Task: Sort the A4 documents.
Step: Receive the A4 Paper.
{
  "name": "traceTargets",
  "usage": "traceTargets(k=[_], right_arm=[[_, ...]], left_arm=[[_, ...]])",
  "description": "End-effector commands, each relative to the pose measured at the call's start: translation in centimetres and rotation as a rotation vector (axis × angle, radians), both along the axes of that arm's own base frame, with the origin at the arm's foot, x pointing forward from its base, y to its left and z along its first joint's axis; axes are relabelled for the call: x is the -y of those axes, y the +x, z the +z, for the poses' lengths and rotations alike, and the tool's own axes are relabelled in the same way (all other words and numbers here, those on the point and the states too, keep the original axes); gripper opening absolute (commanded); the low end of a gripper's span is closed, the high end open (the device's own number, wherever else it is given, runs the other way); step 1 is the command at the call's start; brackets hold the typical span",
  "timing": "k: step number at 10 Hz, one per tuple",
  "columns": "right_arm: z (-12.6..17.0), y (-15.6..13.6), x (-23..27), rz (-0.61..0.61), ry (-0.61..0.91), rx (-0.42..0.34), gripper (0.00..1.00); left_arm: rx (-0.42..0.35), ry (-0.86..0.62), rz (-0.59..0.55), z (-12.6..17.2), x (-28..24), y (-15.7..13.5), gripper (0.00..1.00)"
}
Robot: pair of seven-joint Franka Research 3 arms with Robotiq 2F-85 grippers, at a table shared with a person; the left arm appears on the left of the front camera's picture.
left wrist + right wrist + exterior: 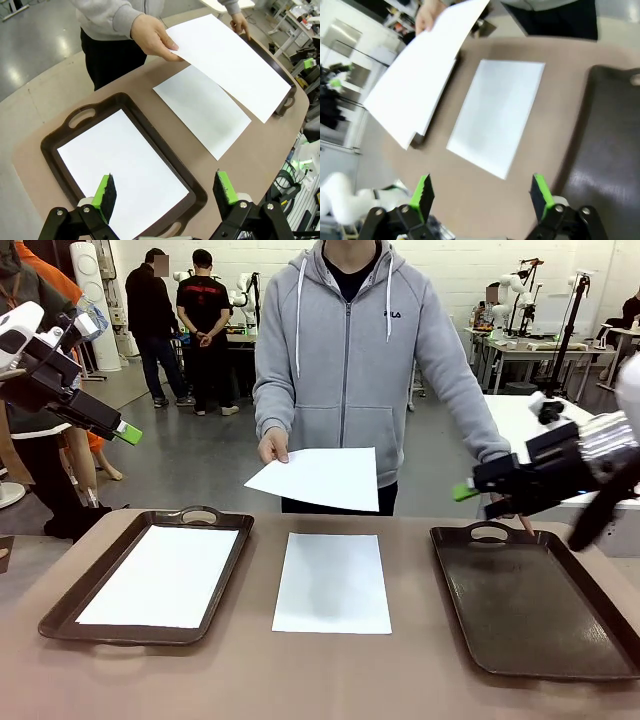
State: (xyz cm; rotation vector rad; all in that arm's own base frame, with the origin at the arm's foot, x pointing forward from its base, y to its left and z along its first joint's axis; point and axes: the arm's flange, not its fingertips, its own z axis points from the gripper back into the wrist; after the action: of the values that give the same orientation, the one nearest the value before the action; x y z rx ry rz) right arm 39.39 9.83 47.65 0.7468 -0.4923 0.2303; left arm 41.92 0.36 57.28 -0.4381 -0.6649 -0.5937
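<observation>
Front view: A4 sheet (332, 583) flat on worktop (250, 680) middle — thin, floppy, light; likely slide over near edge, pinch corner. Left fingers (106, 192), right fingers (422, 194) — wide, empty.

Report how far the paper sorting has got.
Done: one A4 sheet lies in the left tray. In hand: the person's hand holds a second sheet above the table; a third sheet lies flat between the trays. Left: the right tray holds no sheet yet, and the left gripper and right gripper hang open, holding nothing.
</observation>
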Motion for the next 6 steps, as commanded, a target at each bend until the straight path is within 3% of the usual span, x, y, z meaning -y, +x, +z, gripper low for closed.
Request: traceTargets(k=[1,4,6], right_arm=[[-1.6,3.8,-3.5,-0.029,0.120,-0.110,1.00],[-4.9,6.7,-8.2,-0.020,0.314,-0.315,1.00],[-6.4,8.0,-10.9,0.008,0.378,-0.356,1.00]], left_arm=[[0.009,0.001,-0.019,0.0,-0.2,0.0,1.00],[0.009,0.001,-0.019,0.0,-0.2,0.0,1.00],[0.009,0.001,-0.019,0.0,-0.2,0.0,1.00]])
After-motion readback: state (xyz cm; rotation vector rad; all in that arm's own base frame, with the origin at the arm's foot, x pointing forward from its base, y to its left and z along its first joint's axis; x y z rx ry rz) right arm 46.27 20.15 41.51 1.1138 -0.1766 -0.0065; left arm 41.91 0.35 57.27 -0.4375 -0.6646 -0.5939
